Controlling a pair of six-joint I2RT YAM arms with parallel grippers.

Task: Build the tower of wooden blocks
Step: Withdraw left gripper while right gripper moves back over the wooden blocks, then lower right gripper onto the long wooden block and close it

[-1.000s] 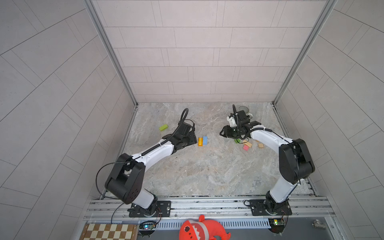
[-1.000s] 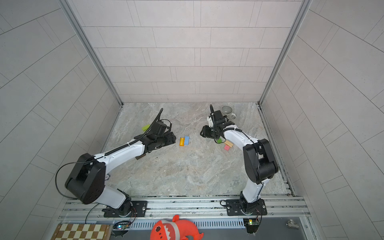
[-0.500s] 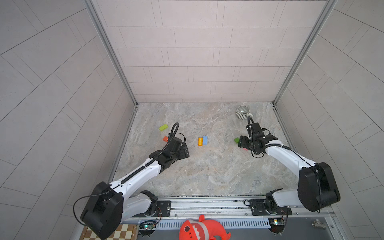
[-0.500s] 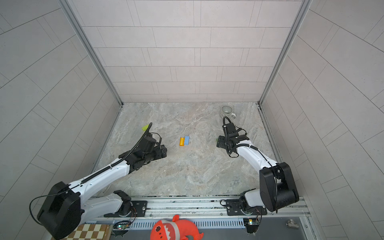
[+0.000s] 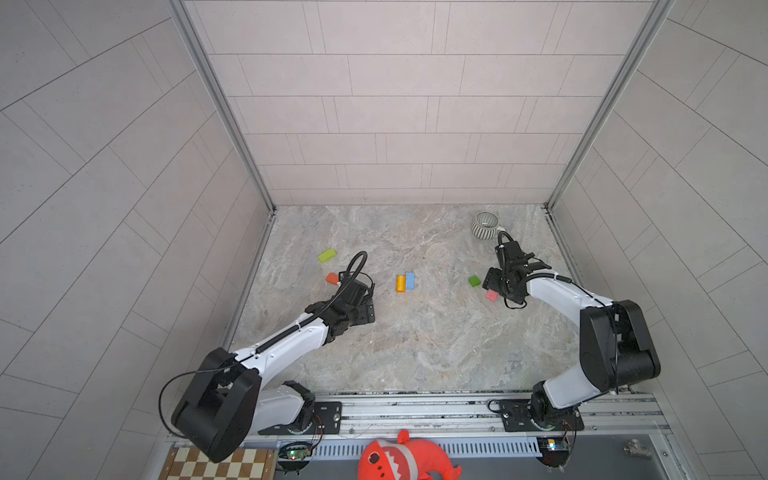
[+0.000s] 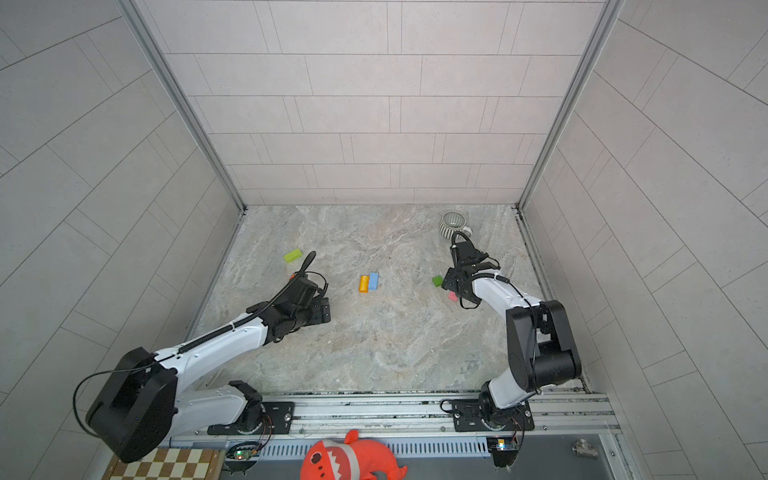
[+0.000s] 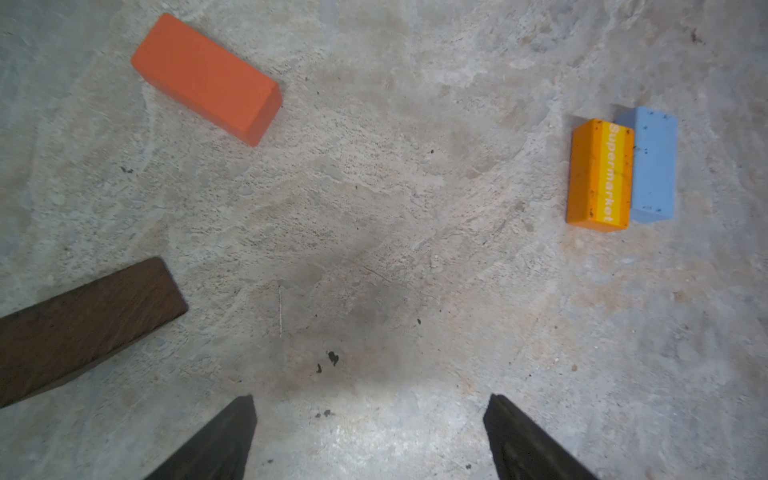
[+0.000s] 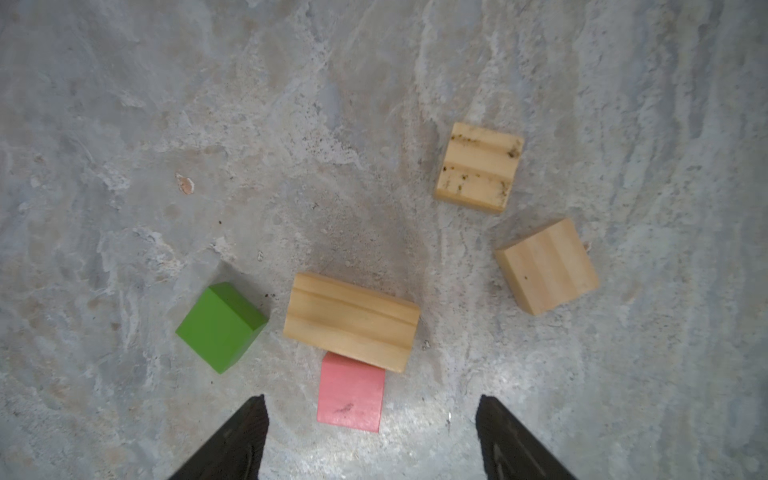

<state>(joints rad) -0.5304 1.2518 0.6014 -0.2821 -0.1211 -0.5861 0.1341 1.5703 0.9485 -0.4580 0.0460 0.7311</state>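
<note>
Across the veined marble floor (image 5: 415, 353) everything lay scattered flat. My left gripper (image 7: 370, 399) hung with jaws spread wide and empty, near the orange block (image 7: 206, 79) and the dark brown block (image 7: 83, 324). The lettered block (image 7: 600, 174) touched a blue block (image 7: 652, 166) mid-floor. My right gripper (image 8: 372, 398) gaped too, holding nothing, just by the pink block (image 8: 350, 392). The green cube (image 8: 220, 326) and three tan blocks (image 8: 351, 322) lay close by.

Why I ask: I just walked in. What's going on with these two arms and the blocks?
Nothing is built yet, and the blocks lie loose on the table. The left gripper is open and empty, near an orange block and a dark brown block. The right gripper, open and empty too, hovers by a pink block, a green cube and tan blocks.
</note>
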